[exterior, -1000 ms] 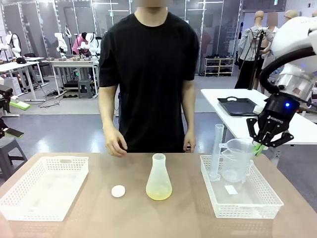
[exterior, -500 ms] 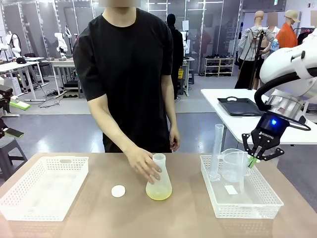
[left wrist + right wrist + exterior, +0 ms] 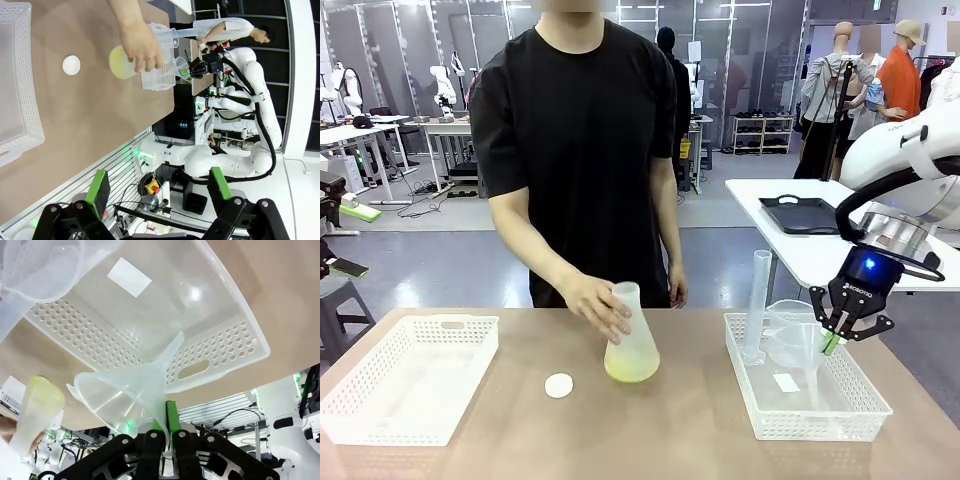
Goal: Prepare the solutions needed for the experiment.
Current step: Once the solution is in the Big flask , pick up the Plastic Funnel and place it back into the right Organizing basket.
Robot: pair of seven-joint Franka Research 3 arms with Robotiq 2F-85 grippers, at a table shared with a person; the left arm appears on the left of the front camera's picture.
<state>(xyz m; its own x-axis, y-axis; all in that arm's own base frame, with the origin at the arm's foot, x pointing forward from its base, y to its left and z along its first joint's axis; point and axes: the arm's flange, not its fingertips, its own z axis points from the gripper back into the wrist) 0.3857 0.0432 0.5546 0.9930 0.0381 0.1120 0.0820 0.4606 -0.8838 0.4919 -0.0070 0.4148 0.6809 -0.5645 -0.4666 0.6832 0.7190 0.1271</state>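
Clearly, right wrist view: right tool pinching translucent funnel.

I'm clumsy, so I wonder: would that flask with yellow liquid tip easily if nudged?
Probably not: the conical flask has a wide base, and the pale yellow liquid sits low. It looks like frosted plastic, so likely light and hard to break. The person's hand tilts it by the neck, and its mouth looks open, so a hard push might spill.

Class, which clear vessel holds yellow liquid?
The frosted plastic conical flask in the person's hand: pale yellow liquid pools at its base. The tall clear cylinder and clear handled jug show none.
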